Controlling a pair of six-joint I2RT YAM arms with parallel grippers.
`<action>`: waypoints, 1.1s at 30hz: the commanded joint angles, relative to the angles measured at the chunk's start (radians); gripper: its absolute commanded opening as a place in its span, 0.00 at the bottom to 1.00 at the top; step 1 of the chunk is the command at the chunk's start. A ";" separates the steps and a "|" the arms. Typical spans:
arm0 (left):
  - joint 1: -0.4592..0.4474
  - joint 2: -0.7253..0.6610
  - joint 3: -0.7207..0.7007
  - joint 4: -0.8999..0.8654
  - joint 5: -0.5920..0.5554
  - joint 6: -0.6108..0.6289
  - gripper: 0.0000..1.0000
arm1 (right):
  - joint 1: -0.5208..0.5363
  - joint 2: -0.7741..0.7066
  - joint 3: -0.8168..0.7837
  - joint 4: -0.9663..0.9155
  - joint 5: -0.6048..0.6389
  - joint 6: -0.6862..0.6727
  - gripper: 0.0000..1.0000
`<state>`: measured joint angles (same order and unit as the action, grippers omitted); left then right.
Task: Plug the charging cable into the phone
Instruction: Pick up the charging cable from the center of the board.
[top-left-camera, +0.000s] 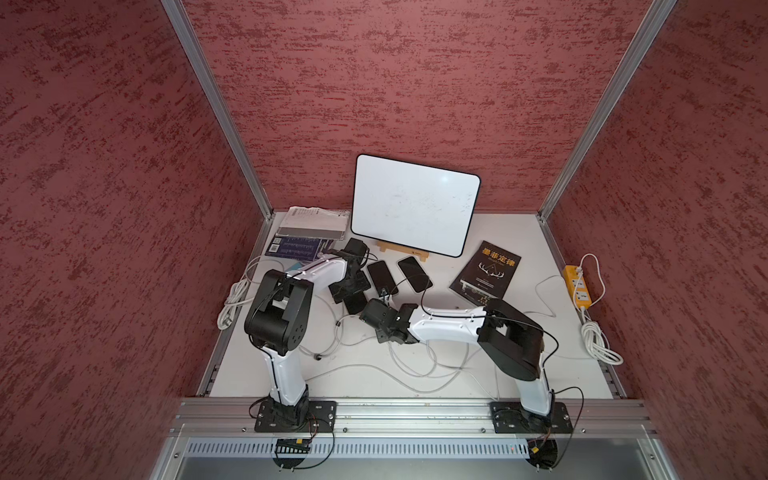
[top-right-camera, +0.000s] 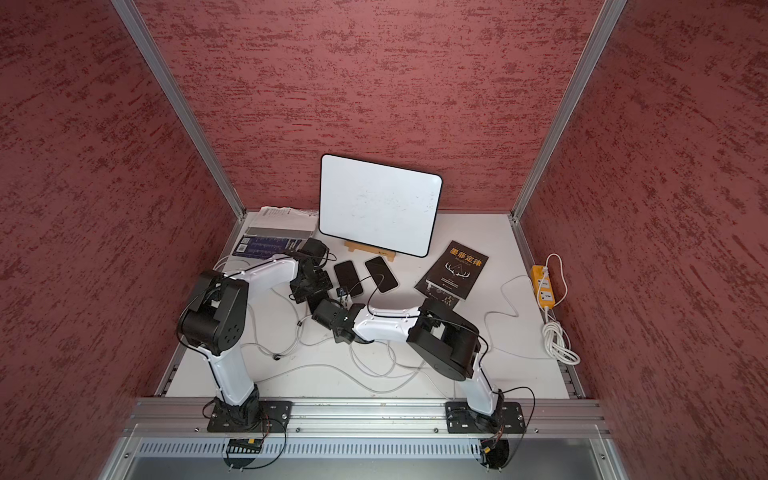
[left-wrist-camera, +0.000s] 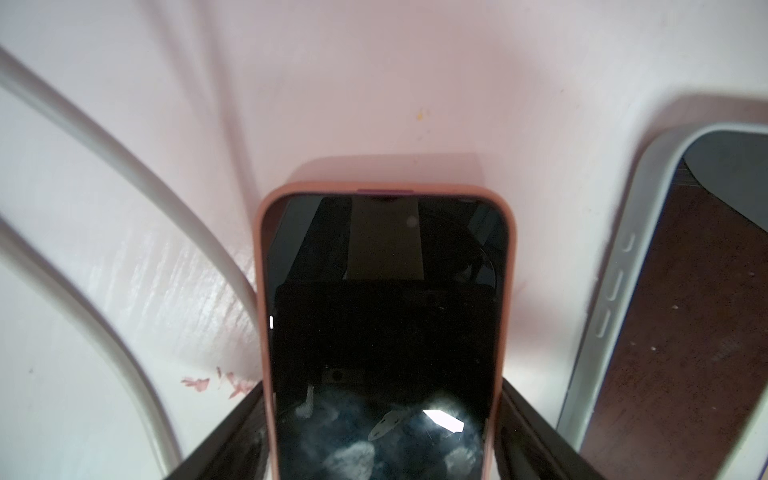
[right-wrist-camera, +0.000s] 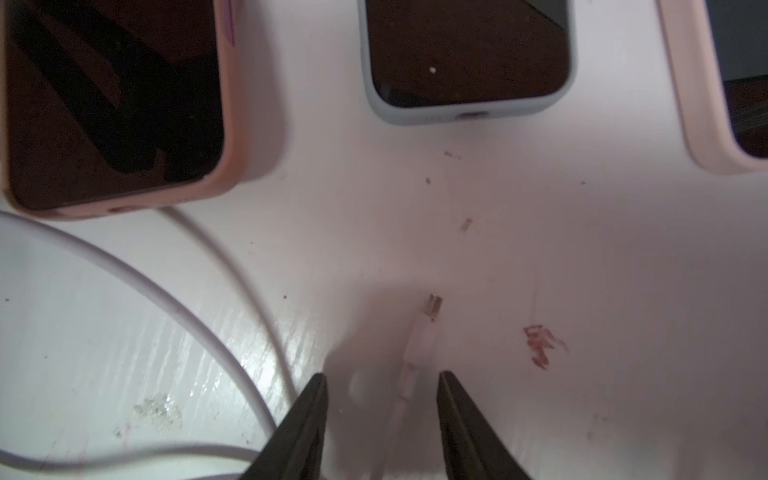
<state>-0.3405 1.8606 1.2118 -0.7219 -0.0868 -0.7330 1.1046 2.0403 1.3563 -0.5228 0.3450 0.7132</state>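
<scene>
In both top views the left hand and right hand meet mid-frame over the white surface. In the left wrist view the pink-cased phone fills lower centre, black fingers pressed to both its sides, apparently clamping it. In the right wrist view, lower centre, the charging cable lies between half-parted fingertips, not yet pinched; its plug points up-frame, touching no phone. Grasping, aligning, inserting remain.

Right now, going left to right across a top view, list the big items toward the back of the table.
Stack of books → whiteboard → black book → yellow power strip.
</scene>
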 joint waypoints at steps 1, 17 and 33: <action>0.010 0.011 0.018 0.009 -0.019 -0.006 0.00 | 0.006 0.053 0.026 -0.056 0.030 0.024 0.41; 0.010 0.034 0.032 -0.002 -0.018 -0.003 0.00 | 0.000 0.099 0.068 -0.148 0.086 0.075 0.32; 0.010 0.046 0.040 -0.006 -0.014 0.002 0.00 | -0.018 0.108 0.042 -0.103 0.051 0.062 0.15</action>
<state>-0.3405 1.8797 1.2366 -0.7467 -0.0875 -0.7326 1.0981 2.0949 1.4322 -0.5888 0.4225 0.7780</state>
